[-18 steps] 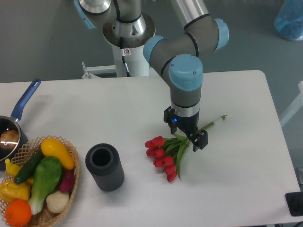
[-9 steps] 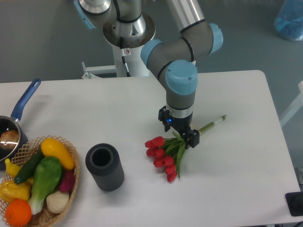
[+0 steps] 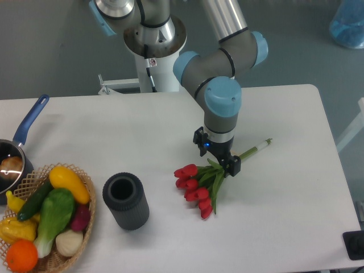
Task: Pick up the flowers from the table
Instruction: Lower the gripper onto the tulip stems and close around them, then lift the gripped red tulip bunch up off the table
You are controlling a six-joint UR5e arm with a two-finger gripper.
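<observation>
The flowers (image 3: 195, 189), red tulips with green leaves and a pale green stem, lie flat on the white table (image 3: 284, 205) right of centre. The heads point to the lower left and the stem end points to the upper right. My gripper (image 3: 216, 154) points straight down over the spot where the leaves meet the stems. It is open, with one finger (image 3: 198, 140) on the far left side of the stems and the other (image 3: 234, 167) on the near right side. I cannot tell whether the fingertips touch the table. The stems under the gripper are partly hidden.
A black cylinder (image 3: 125, 200) stands upright left of the flowers. A wicker basket (image 3: 85, 219) with produce sits at the front left corner. A pot with a blue handle (image 3: 29, 120) is at the left edge. The arm's base (image 3: 153, 40) stands behind the table.
My gripper has shifted slightly to the upper left and sits lower over the stems, still open. The flowers have not moved.
</observation>
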